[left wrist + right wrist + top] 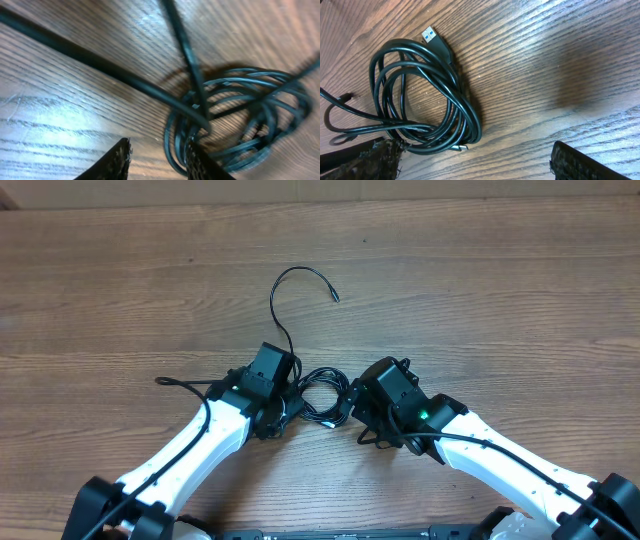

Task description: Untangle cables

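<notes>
Left gripper point(283, 405) sits low over the table point(500, 280), fingers a narrow way apart and clamped on nothing. In the left wrist view, bare wood shows between its two fingertips point(119, 161), and the nearest strands of the cables point(174, 137) lie just inside the right one. Right gripper point(358, 408) stands wide open on the other side of the bundle. Its fingers point(372, 160) are spread far apart and hold nothing, and one of them sits just beside the edge of the coil.

Between the two grippers the cables point(322, 393) lie in one small black coil flat on the wood. It sits toward the near edge of the table, about midway along it. The right wrist view shows the coil point(470, 117) as several overlapping loops, with a blue-tongued USB plug point(432, 36) sticking out at one side and a small plug tip point(462, 149) at the other.

One loose strand point(273, 298) leaves the coil and arcs toward the far edge, then hooks back down to its tip point(335, 297), which lies well apart from the bundle.
</notes>
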Tool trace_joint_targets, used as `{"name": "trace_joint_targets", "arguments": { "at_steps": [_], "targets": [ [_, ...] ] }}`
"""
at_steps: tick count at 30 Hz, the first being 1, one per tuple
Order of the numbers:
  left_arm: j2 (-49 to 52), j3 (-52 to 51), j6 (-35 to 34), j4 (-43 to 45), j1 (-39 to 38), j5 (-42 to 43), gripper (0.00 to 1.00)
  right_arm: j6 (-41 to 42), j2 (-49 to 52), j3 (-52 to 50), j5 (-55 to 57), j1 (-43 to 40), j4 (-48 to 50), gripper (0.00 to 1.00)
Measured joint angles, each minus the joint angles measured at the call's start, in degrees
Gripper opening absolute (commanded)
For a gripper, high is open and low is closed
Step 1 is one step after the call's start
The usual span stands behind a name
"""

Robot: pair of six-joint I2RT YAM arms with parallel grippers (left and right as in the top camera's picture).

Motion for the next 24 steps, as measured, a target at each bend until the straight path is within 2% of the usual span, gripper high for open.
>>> {"name": "trace_joint_targets", "arguments": {
  "at_steps": [7,9,11,12,16,21,24],
  "targets": [
    [7.0,0.0,-3.7,1.5,-0.1,1.4,0.34,0.0,0.0,0.0,0.0,0.0,-0.7,0.95],
    [8.4,1.3,-4.3,2.8,-0.1,2.0,0.06,0.0,0.0,0.0,0.0,0.0,-0.8,0.95],
    [9.5,1.8,-4.8,3.7,-0.1,3.0,0.04,0.0,0.0,0.0,0.0,0.0,-0.9,0.95],
    [10.0,1.9,-4.7,4.1,-0.1,3.7,0.04,0.0,0.0,0.0,0.0,0.0,-1.0,0.95],
    [10.3,2.1,-2.9,4.7,-0.1,5.4,0.18,0.0,0.0,0.0,0.0,0.0,-1.2,0.96],
    [9.6,2.1,0.6,4.2,-0.1,6.5,0.26,0.0,0.0,0.0,0.0,0.0,-1.3,0.98],
    [7.7,1.7,1.6,2.6,-0.1,5.8,0.35,0.0,0.0,0.0,0.3,0.0,-1.7,0.99]
  ]
}}
